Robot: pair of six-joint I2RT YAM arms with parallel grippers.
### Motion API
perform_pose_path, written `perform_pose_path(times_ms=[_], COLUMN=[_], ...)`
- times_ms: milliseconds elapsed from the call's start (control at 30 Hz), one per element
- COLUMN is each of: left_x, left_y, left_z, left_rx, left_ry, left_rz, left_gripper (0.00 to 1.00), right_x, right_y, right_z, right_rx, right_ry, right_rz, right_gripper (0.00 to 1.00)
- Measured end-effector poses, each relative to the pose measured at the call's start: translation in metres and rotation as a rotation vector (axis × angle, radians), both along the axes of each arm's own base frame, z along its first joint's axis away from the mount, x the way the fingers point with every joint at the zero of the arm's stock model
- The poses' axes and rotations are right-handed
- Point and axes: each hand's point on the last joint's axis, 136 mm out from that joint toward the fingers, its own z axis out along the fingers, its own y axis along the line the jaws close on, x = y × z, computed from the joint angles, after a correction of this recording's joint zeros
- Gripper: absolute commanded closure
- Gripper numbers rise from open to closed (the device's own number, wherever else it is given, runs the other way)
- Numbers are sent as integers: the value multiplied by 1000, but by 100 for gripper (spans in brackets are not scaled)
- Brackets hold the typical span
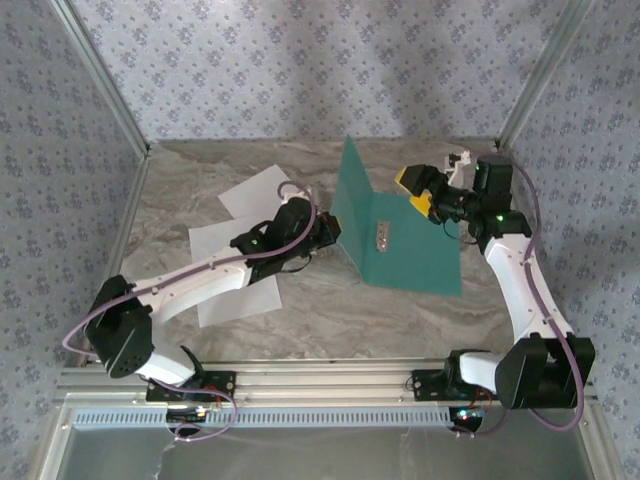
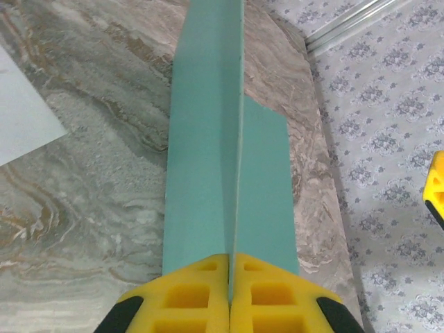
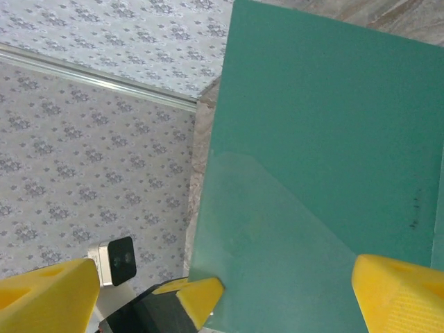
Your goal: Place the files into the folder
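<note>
Folder (image 1: 412,255): open on the surface (image 1: 340,315); right leaf flat, left leaf raised upright; metal clip (image 1: 382,237) beside the fold.
Markings: faint dark specks on the teal face, too small to read.
Left pincer (image 2: 229,267): closed tight on the raised leaf's edge.
Right pincer (image 1: 422,192): jaws spread wide, gripping nothing, at the folder's far right corner.
Files (image 1: 215,245): two white sheets, flat, left of the folder.
</note>
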Motion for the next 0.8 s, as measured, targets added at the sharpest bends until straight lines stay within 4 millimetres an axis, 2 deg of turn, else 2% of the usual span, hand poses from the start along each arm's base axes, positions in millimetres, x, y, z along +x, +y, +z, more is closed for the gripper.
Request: perform_pose_path(times_ms=[67,133,167,233,267,333,400,500,633,800], left_x=[-3,-8,-9,-12,-13,-15,-16,-9,14,18], left_y=[4,8,9,10,10,14,20,28,47,52], left_z=[-5,-10,-11,-10,-9,-4,0,4,-7,-13], left_rx=[-12,-14,-13,-13,-15,-3,10,23,58,83], left_ry=[8,15,16,12,11,-7,-20,-32,-13,-5], left_rz=[20,33,36,33,32,31,30,-3,-29,-107], left_gripper=[97,90,81,57,48,33,24,24,25,30], right_x=[-1,-3,-4,-6,-6,-6,-5,-6,-7,-9], right_y=[2,5,6,9,10,12,13,14,14,14], right_z=[-6,-11,-14,-21,-24,-31,-38,-47,-53,-57], right_rx=[-4,-11,-14,-22,-25,-32,-38,-47,-52,-57], right_ry=[10,19,24,33,39,54,69,87,102,108], right_rz=[5,14,18,26,30,35,40,45,50,54], right_gripper=[4,4,4,4,4,4,4,4,4,3])
